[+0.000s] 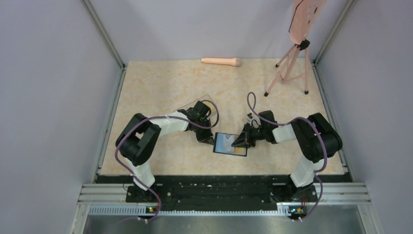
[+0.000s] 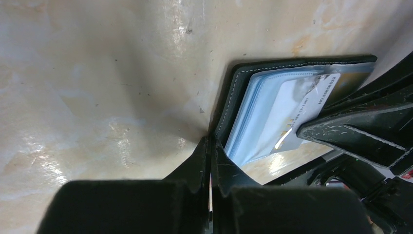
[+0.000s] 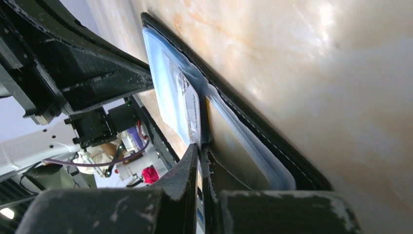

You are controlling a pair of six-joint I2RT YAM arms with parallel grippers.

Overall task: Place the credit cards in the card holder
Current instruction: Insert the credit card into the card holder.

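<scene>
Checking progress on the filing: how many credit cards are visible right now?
1: a grey-white card, held by the right pincer at the open card holder. More may be hidden inside its pockets.

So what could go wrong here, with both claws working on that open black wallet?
1. The right gripper seems to pinch the credit card at the pocket's mouth. Pushed at an angle, the card could buckle or snag.
2. The shut left gripper meets the card holder only at its edge, so the holder might slide on the smooth table.
3. The grippers sit close together and could bump.
</scene>
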